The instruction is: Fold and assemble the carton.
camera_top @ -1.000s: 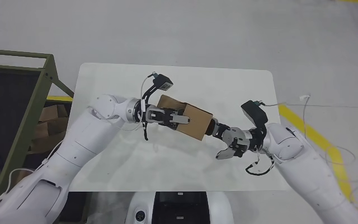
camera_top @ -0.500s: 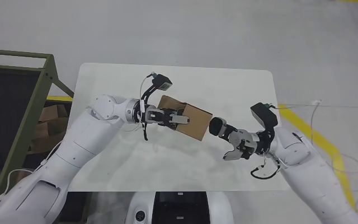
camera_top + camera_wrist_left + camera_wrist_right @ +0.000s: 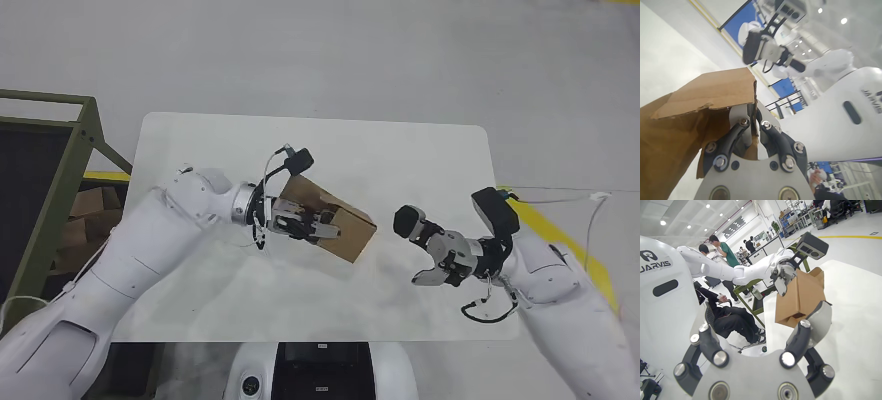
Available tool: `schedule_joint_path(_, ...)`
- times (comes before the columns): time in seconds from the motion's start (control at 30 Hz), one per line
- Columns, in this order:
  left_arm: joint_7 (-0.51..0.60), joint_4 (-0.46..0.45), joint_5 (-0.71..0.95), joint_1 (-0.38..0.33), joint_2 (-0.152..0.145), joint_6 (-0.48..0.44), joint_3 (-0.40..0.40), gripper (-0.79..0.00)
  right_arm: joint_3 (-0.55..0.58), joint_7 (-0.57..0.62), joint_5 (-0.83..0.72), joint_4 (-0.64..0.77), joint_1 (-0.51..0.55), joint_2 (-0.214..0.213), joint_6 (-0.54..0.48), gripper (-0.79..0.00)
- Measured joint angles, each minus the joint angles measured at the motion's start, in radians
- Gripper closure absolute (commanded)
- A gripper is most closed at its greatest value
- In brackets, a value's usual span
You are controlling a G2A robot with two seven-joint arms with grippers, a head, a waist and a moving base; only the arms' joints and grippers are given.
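Note:
A brown cardboard carton is held above the middle of the white table, lying aslant with its flaps partly open. My left gripper is shut on one of its side walls; the left wrist view shows the fingers pinching the corrugated edge of the carton. My right gripper stands open to the right of the carton, a short gap away, holding nothing. In the right wrist view, one of its fingers points at the carton's open end.
A green metal rack stands off the table's left side, with flat cardboard pieces in it. A yellow floor line runs past the right edge. The table's far half and front strip are bare.
My right gripper has drawn back to the right, away from the carton's end. The left arm has turned the carton and shifted it slightly toward the front.

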State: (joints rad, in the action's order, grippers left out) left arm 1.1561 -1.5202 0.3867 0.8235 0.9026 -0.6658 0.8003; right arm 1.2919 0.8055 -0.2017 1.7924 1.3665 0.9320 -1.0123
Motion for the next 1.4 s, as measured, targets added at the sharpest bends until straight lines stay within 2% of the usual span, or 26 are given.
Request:
schedule_joint_path(0.17,-0.076,-0.011,-0.23,-0.032,-0.037,-0.075,-0.06,0.0,0.046,-0.03,0.034,-0.011,0.028,0.02,0.0,-0.785)
schedule_joint_path(0.33,-0.093,-0.041,-0.285,-0.039,-0.063,-0.091,-0.073,0.0,0.056,-0.086,0.109,-0.041,0.034,0.038,0.0,-0.785)
schedule_joint_path(0.7,-0.102,-0.043,-0.296,-0.034,-0.063,-0.083,-0.071,0.0,0.056,-0.087,0.106,-0.042,0.033,0.038,0.0,-0.785)
schedule_joint_path(0.8,-0.139,-0.082,-0.422,-0.028,-0.062,-0.043,-0.065,0.0,0.054,-0.089,0.109,-0.04,0.034,0.039,0.005,-0.785)
schedule_joint_path(0.93,-0.146,-0.189,-0.628,-0.011,-0.073,0.022,-0.039,0.0,0.039,-0.113,0.132,-0.029,0.029,0.041,0.043,-0.785)
schedule_joint_path(1.07,-0.104,-0.309,-0.826,0.026,-0.085,0.116,-0.034,0.0,0.031,-0.12,0.128,-0.031,0.026,0.04,0.031,-0.785)
schedule_joint_path(1.2,0.0,-0.396,-0.964,0.04,-0.092,0.176,-0.047,0.0,0.023,-0.118,0.128,-0.033,0.021,0.039,0.032,-0.785)
schedule_joint_path(1.4,0.181,-0.448,-1.059,0.018,-0.096,0.182,-0.086,0.0,0.014,-0.12,0.13,-0.037,0.014,0.037,0.036,-0.785)
